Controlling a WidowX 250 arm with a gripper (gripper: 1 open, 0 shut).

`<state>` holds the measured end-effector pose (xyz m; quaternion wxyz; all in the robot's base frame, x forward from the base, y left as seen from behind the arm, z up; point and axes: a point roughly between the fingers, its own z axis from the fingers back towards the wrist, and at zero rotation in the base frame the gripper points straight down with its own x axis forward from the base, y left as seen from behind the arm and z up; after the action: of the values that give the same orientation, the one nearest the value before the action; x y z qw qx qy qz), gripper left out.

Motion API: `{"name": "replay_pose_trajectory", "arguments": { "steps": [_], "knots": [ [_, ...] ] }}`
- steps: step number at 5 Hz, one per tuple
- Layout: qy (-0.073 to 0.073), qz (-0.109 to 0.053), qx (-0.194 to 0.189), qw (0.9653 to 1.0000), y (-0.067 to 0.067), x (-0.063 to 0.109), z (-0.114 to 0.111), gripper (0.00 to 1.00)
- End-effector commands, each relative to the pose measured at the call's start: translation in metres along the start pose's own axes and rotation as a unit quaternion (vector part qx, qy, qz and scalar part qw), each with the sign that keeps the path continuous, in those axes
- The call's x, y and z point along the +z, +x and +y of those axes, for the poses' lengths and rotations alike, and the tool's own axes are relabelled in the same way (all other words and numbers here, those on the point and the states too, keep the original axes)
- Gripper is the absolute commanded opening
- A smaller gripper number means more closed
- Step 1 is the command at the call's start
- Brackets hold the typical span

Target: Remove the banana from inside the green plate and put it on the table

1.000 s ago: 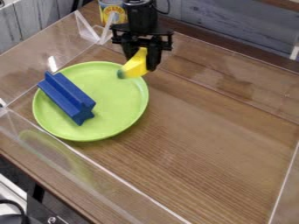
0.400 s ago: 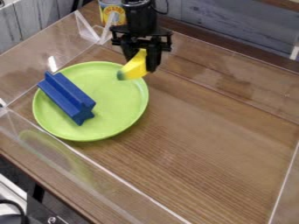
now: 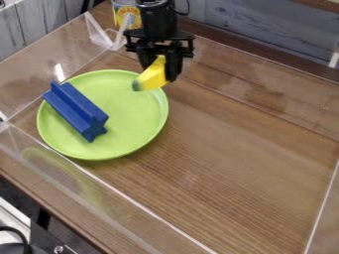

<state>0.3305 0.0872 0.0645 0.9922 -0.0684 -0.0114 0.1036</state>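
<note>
1. Grasp. The gripper (image 3: 161,62) points straight down, and its fingers (image 3: 173,62) are clamped on the banana (image 3: 154,73), which hangs tilted, its greenish tip lowest.
2. Position of the task object. The banana sits over the far right rim of the green plate (image 3: 133,134); whether its tip touches the rim or hangs just above it cannot be told from this view.
3. Other contents. A blue block (image 3: 77,109) lies in the left half of the plate, well apart from the banana.
4. Step in hand. The pick appears complete; the carry off the plate has not yet been done.
5. Next move. Judged from this layout, the arm needs to clear the rim, travel right over the bare wooden surface (image 3: 245,139), lower, and only then part the fingers.
</note>
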Motion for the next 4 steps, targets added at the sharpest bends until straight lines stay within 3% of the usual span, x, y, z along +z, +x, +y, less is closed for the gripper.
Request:
{"name": "replay_pose_trajectory", "arguments": {
  "steps": [1,4],
  "knots": [
    [-0.002,-0.039,0.0,0.9992,0.007,0.026,0.0,0.0],
    [-0.012,-0.036,-0.047,0.9982,-0.004,0.037,-0.027,0.0]
  ]
}}
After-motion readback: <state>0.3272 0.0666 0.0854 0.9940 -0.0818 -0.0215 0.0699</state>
